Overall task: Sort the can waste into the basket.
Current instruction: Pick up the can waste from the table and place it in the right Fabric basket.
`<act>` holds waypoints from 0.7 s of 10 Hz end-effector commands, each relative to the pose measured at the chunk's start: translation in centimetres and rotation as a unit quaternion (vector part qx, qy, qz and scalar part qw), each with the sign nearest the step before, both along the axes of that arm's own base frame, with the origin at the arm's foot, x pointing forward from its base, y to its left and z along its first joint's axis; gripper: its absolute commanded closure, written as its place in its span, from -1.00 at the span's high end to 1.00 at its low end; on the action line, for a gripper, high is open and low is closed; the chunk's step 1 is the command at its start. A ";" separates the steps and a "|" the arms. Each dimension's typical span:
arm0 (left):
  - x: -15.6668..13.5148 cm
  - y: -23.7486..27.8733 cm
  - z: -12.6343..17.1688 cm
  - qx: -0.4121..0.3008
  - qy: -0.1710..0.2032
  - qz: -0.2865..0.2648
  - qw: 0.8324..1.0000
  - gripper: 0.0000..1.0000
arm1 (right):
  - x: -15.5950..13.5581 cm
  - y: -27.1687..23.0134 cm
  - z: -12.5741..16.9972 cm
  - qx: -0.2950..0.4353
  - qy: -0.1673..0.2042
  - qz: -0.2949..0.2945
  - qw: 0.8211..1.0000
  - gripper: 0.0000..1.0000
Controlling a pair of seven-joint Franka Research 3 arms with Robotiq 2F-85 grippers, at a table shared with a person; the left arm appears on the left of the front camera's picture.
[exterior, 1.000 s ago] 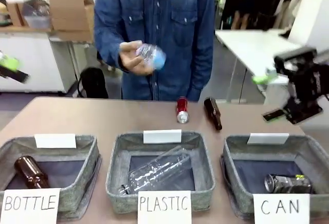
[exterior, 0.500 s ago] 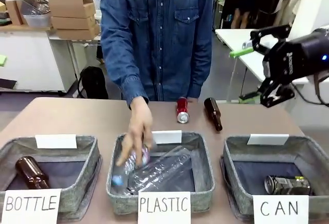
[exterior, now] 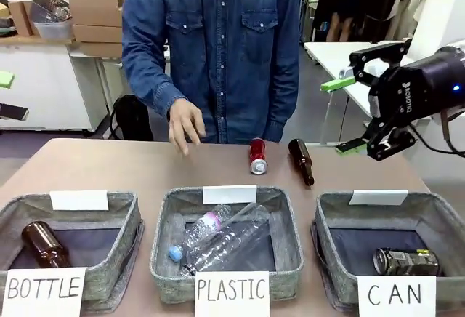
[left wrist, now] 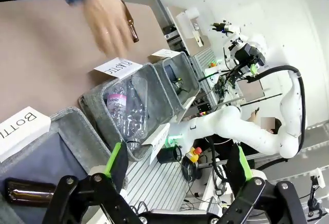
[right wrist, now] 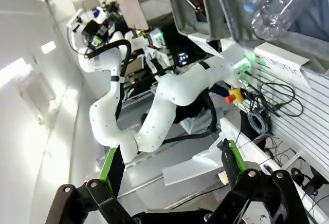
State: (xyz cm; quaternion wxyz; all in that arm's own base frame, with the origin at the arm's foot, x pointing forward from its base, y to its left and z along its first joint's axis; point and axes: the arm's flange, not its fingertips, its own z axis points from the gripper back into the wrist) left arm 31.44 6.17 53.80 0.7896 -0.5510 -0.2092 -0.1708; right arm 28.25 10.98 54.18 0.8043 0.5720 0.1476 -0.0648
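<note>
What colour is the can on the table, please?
The can is red with a silver top; front view.

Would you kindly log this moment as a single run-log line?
right gripper open, raised, empty | left gripper open | silver can in CAN basket | red can on table, unsorted | person's hand above table

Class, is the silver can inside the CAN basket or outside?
Inside: the silver metal can lies sideways on the dark bottom of the grey woven CAN basket.

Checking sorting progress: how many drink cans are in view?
2. One silver can lies in the CAN basket; one red can sits on the table, beside a brown bottle. Basket walls might hide others.
</note>
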 end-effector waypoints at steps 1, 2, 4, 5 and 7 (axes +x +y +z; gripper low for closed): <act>-0.1 0.3 -0.1 -0.001 -0.004 -0.007 1.000 1.00 | -0.2 -0.1 -0.2 0.001 -0.008 0.008 1.000 1.00; -0.1 0.3 -0.1 -0.001 -0.004 -0.007 1.000 1.00 | -0.2 -0.1 -0.2 0.001 -0.008 0.008 1.000 1.00; -0.1 0.3 -0.1 -0.001 -0.004 -0.007 1.000 1.00 | -0.2 -0.1 -0.2 0.001 -0.008 0.008 1.000 1.00; -0.1 0.3 -0.1 -0.001 -0.004 -0.007 1.000 1.00 | -0.2 -0.1 -0.2 0.001 -0.008 0.008 1.000 1.00; -0.1 0.3 -0.1 -0.001 -0.004 -0.007 1.000 1.00 | 2.5 2.3 -0.2 -0.162 0.032 -0.081 0.983 1.00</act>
